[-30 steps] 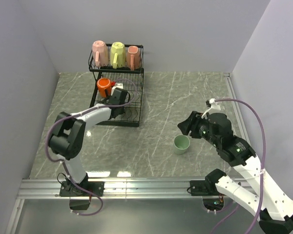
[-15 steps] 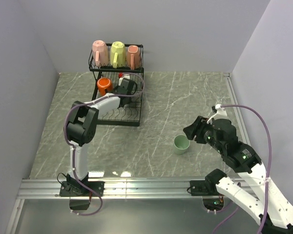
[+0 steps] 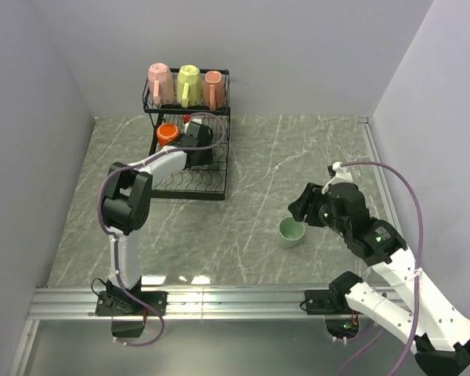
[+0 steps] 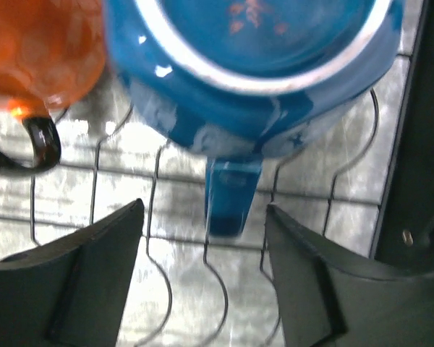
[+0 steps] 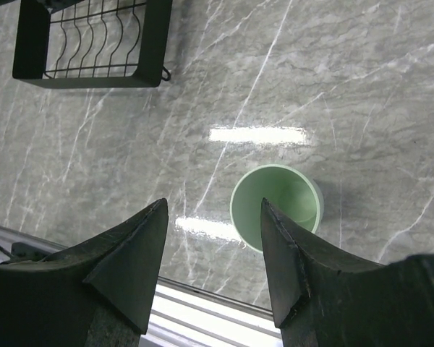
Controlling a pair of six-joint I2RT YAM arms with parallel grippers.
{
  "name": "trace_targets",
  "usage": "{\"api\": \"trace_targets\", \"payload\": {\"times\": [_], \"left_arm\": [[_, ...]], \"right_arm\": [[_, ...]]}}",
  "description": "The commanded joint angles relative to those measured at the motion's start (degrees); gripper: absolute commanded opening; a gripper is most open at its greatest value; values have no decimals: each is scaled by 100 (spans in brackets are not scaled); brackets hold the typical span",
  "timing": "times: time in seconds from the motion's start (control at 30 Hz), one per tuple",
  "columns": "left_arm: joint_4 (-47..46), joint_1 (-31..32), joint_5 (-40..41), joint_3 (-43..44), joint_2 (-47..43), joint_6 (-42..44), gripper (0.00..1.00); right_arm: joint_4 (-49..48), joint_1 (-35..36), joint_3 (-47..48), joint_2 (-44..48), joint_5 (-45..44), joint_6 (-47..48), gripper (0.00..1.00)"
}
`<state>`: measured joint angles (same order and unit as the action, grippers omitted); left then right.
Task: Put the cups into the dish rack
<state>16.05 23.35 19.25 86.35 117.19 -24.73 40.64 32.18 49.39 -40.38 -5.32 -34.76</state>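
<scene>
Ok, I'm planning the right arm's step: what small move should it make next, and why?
Probably lower the right gripper so its fingers straddle the wall of the handleless pale green ceramic cup. The jaws are open, and the cup stands upright on the grey marble table, the only one outside the black wire dish rack.

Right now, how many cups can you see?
6. Left pink cup, yellow cup and right pink cup in the upper basket; orange cup and blue cup on the lower tray; green cup on the table.
</scene>
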Motion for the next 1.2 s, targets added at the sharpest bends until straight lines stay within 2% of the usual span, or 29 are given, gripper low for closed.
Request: {"api": "trace_targets", "payload": {"times": [0.0,0.17,0.43,0.63,0.9,1.17], "left_arm": [[-155,-138,-236,-3,-705,-189,75],[-155,-112,-448,-618,-1645,-515,77],[301,-112,-378,-1014,-2892,-542,78],[591,-112,-474,-1058,-3307,-647,78],[758,-112,-474,-1208,-3703,-744,77],[820,-112,-413,-1515,-4081,-788,77]], "right_arm": [[-346,-46,89,-66,14,154,61],[-321,-45,80,-207,-4,443,61],[-241,-46,-491,-216,163,646,61],[-22,-63,-360,-716,-249,374,62],[330,-46,-201,-1507,-338,198,60],[655,-54,1,-1815,-698,198,59]]}}
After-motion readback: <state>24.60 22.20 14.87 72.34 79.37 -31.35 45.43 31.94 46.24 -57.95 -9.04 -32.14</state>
